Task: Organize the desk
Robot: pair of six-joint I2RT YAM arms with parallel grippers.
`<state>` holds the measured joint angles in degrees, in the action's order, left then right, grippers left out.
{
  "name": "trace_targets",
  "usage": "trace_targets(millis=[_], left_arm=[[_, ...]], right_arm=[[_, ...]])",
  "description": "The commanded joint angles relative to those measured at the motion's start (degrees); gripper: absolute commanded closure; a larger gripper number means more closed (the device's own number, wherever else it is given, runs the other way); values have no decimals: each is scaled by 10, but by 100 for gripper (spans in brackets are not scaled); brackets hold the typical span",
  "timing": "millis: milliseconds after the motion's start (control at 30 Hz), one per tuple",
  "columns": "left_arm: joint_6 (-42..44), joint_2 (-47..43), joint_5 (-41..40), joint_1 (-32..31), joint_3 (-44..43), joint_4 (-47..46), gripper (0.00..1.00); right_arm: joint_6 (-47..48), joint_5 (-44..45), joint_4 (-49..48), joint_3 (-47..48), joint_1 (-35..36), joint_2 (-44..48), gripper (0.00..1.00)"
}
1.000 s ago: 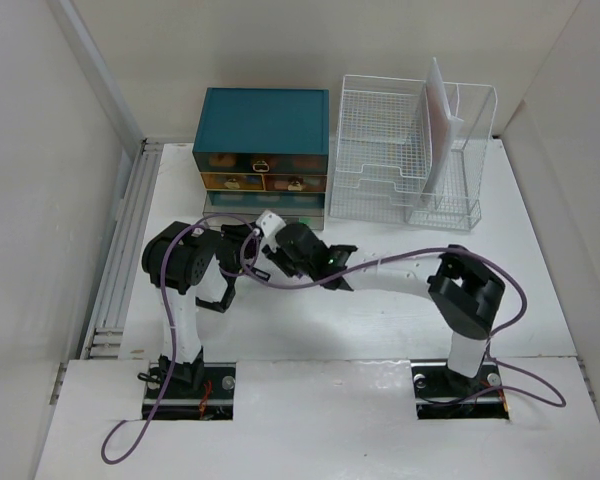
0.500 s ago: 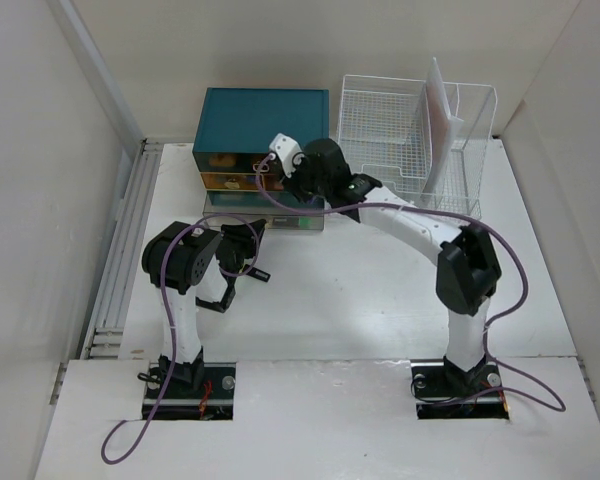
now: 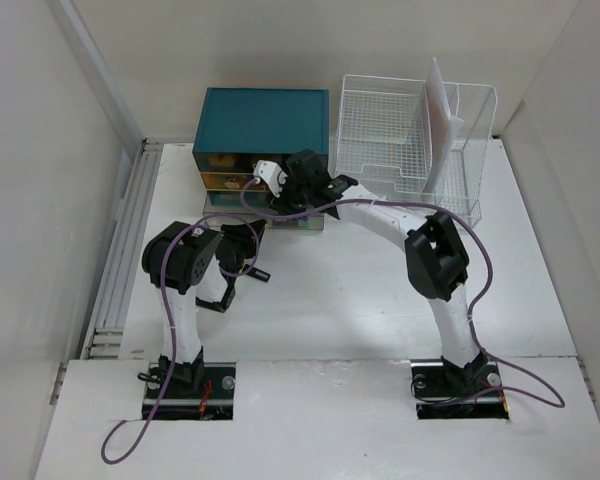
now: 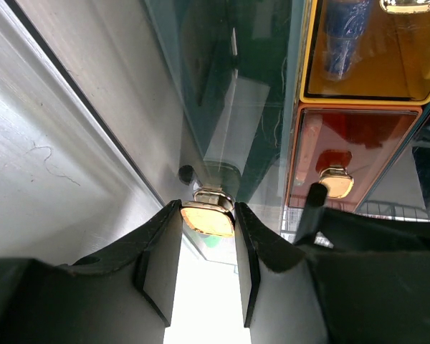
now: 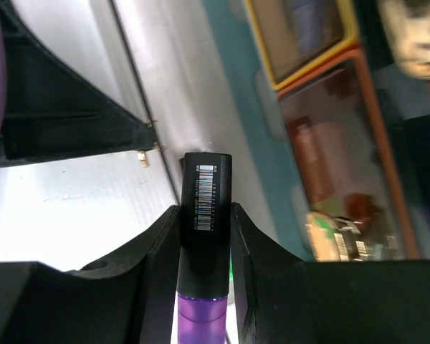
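Over matte white tabletop [image 3: 360,290], pinching glossy gold handle [image 4: 209,221] with left tool [image 4: 206,215], clamping black barcoded marker [image 5: 204,244] with right tool [image 5: 203,215].

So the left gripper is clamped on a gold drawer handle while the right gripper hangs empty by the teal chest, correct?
Not quite. The right gripper is not empty: the right wrist view shows it shut on a black, barcoded marker. The rest holds: the left gripper is clamped on the gold drawer handle of the teal chest.
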<state>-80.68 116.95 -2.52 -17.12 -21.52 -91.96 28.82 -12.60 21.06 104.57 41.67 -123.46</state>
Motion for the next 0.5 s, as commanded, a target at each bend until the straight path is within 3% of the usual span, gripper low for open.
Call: trace_targets(millis=[0,67,467], left_arm=[[33,32,-18,9,21,-264,100],[33,32,-18,9,21,-264,100],[33,37,-18,9,16,-264,100]], right_arm=[[11,-11,0,34,-5,-2,74],[16,-11,6,34,-5,-2,62],[22,27,4,48,-5,-8,58]])
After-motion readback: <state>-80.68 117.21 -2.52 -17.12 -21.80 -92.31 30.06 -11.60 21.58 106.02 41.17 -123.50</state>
